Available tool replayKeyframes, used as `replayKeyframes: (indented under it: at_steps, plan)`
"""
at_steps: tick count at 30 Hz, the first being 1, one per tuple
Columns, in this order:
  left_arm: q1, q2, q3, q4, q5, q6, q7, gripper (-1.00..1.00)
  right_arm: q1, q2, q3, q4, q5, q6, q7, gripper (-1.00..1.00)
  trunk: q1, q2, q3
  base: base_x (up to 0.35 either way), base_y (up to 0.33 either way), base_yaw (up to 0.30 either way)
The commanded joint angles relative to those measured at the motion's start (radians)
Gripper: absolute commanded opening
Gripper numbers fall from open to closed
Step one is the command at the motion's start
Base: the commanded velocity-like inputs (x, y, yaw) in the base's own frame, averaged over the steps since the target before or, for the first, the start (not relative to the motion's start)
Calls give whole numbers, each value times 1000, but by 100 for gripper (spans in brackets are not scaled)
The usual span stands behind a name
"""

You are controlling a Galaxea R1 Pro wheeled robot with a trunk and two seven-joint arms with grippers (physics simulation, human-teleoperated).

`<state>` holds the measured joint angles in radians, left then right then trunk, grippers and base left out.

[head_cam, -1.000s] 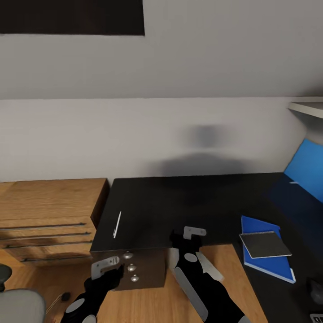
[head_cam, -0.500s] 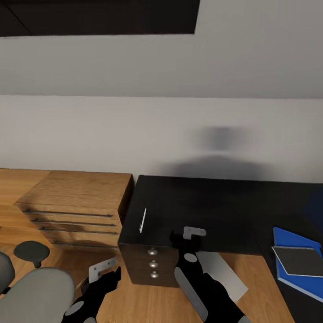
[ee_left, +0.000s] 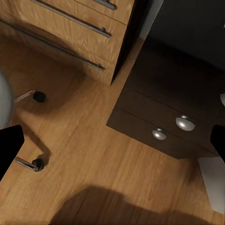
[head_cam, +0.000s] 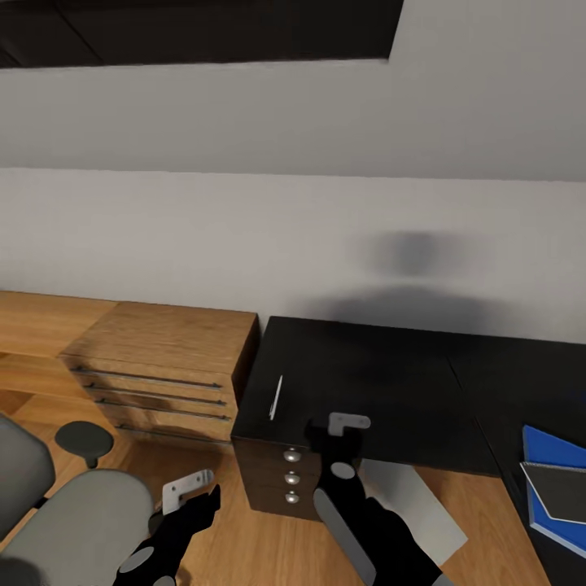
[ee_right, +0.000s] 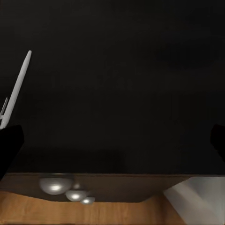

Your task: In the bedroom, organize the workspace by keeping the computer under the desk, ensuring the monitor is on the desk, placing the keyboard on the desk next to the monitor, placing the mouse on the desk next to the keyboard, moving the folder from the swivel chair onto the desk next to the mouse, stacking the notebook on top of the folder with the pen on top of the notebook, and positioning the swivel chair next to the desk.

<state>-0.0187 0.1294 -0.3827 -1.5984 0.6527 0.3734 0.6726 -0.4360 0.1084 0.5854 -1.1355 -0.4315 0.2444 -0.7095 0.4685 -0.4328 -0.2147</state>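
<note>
Your right gripper [head_cam: 332,431] hangs over the bench [head_cam: 391,391] front edge, jaws spread and empty. The white pen [head_cam: 275,397] lies on the bench just left of those jaws. Your left gripper [head_cam: 194,495], jaws apart, is above the floor beside the swivel chair [head_cam: 73,521]. Blue folder [head_cam: 544,488] carrying the notebook [head_cam: 561,495] sits far right.

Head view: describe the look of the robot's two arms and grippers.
Both arms are glossy black with pale grey oval patches on the forearms. The left gripper and the right gripper end in light grey angular finger plates on black bases. No cables or markings are discernible.
</note>
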Motion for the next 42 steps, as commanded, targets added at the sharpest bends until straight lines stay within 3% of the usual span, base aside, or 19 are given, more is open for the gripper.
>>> replayKeyframes:
  at_steps: [1,36,40,41,42]
  plan:
    - [-1,1,-2,-2,6,2,9,100,-1,0,3,-1,-4,6,-7,100,1,-2,-2,0,0,108]
    - [-1,-1,-7,0,3,2,9,100,-1,0,5,2,-3,6,-7,100,1,-2,-9,5,0,270]
    - [-1,-1,-24,3,1,2,9,100,-3,-1,1,75,16,0,18,100,1,-2,-9,151,0,22]
    - [-1,-1,-27,3,0,2,9,100,-72,-5,-11,198,53,-65,74,100,1,-2,-9,16,0,2]
    - [-1,-1,-28,3,-1,2,9,100,-117,-6,-17,253,56,-79,87,100,1,-2,-9,10,0,1]
